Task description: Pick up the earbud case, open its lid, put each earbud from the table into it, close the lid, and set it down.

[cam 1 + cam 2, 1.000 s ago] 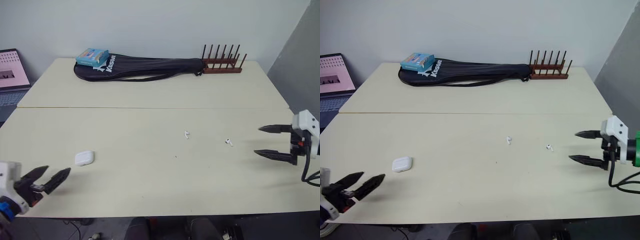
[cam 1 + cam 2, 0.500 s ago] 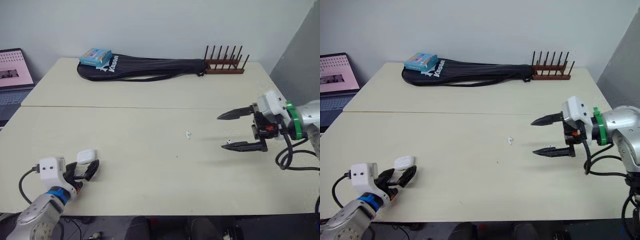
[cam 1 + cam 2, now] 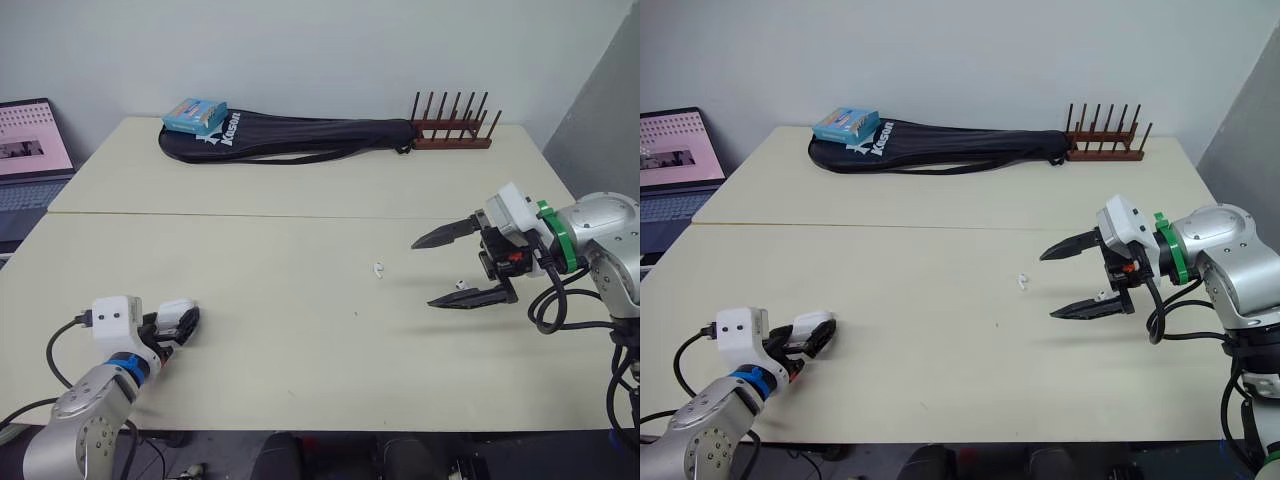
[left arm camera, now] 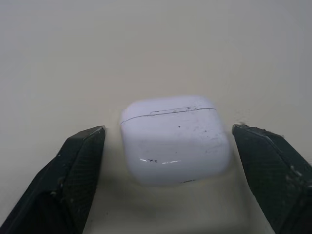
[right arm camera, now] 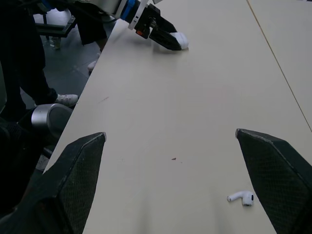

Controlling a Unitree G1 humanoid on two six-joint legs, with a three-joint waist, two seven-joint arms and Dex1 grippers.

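Black, finely textured fingers of the left gripper (image 4: 168, 130) stand spread wide, one on each side of the earbud case (image 4: 175, 141), with a clear gap on both flanks and nothing held yet. That is the relation the grasp turns on: the case lies dead ahead, squarely between the two tips, resting flat on the table (image 3: 250, 380) at its near left corner. The lid seam runs across the end farthest from the wrist, so the lid end points away from the gripper and the fingers would meet the case's two smooth sides. It is a glossy white plastic pebble with rounded corners, lightly scuffed and speckled; by my reading it could slip under a pinch.

The left arm is plainly the nearer one. Over on the other side, the right gripper (image 3: 422, 274) hangs wide open and empty, well above the matte cream tabletop. One small white earbud (image 3: 460, 285) sits between its fingers, close to the lower one. The second earbud (image 3: 377, 269) lies just beyond its fingertips, well apart from the case.
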